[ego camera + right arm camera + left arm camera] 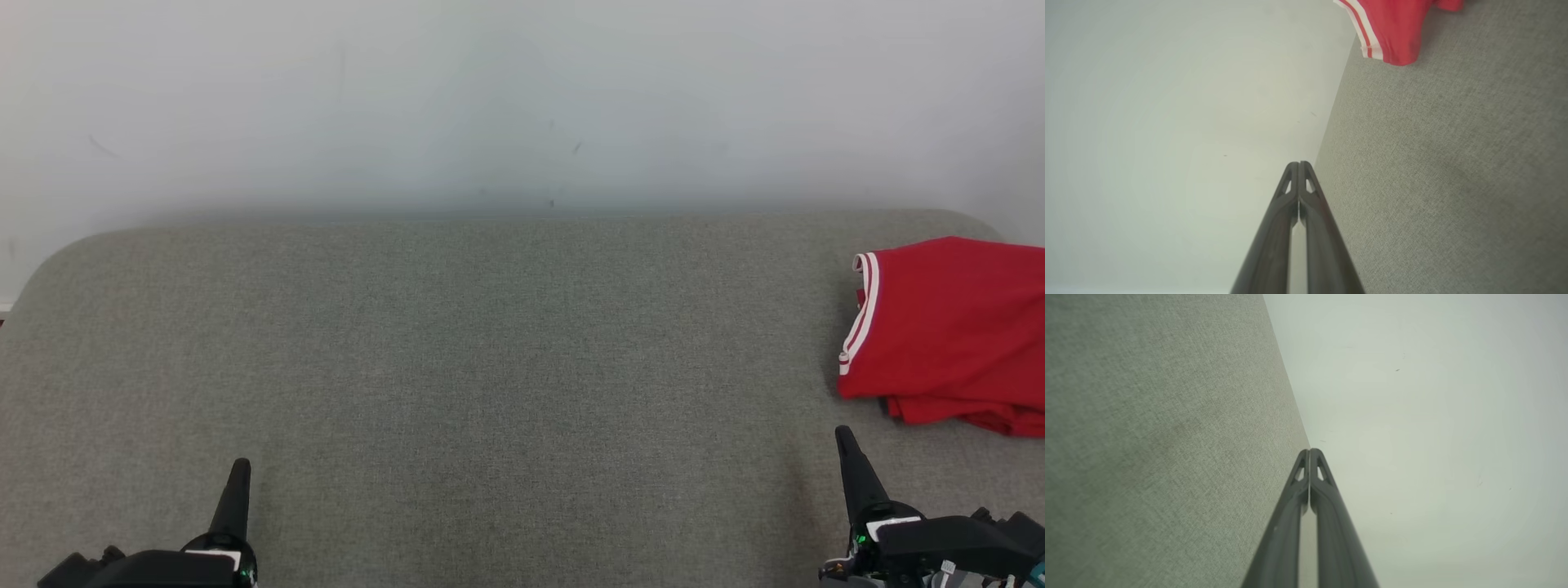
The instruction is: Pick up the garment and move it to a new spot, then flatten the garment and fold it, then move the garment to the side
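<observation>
Garment spot: red garment point(947, 327) lies at the far right of the grey cushion point(490, 367) and runs off the head view's right edge, so I can't see its full extent.
Garment look: flat top panel with a white-striped trim along its left edge. Layers are stacked underneath and a lower fold peeks out at the near side, so I'd call it folded rather than heaped.
Stage read: fits a folded piece already set aside, or one waiting at the side to be carried. I can't tell which.
Handling note: my judgement is that any grasp should pinch through all the layers near the trim, or the stack will slide apart.
Right gripper point(846, 441): fingers pressed together, holding nothing, near the garment but apart from it.
Left gripper point(240, 469): fingers pressed together, holding nothing, well apart from it.
Backdrop: pale wall point(522, 98) behind the cushion.
</observation>
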Tool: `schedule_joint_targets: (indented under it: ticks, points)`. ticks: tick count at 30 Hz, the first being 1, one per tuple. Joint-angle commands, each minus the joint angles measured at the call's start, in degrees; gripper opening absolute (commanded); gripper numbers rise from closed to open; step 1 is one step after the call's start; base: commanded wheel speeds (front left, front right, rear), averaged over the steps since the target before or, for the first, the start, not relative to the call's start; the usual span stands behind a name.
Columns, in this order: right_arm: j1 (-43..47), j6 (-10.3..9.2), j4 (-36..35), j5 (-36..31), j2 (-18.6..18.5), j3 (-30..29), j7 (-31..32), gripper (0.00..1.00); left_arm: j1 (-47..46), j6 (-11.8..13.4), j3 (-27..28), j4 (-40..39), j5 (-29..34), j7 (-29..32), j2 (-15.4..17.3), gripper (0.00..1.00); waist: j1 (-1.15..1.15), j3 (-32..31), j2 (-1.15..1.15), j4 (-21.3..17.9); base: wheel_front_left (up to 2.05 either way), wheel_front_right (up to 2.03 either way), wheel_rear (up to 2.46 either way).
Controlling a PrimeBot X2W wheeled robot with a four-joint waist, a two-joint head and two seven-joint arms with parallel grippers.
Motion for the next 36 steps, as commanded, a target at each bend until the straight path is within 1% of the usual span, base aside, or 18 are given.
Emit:
schedule_joint_targets:
  ticks: [1, 30, 36]
  points:
    - [-1.2, 0.05, -0.4, 1.6, -0.1, -0.2, 0.0, 0.00, -1.4, -0.5, 0.3, -0.3, -1.8, 0.5, -0.1, 0.00, 0.00, 0.0, 0.00, 0.0, 0.00, 0.00, 0.00]
    - [-2.0, 0.06, -0.2, 13.7, -0.1, -0.9, 0.4, 0.00, -2.8, -0.4, 0.8, -0.6, -12.7, 3.9, -0.2, 0.00, -0.01, 0.6, 0.00, 0.0, 0.00, 0.00, 0.00]
    - [-2.1, 0.06, -0.1, 14.0, -0.1, -0.9, 0.4, 0.00, -2.9, -0.4, 0.8, -0.6, -13.0, 4.1, -0.3, 0.00, -0.01, 0.6, 0.00, 0.0, 0.00, 0.00, 0.00]
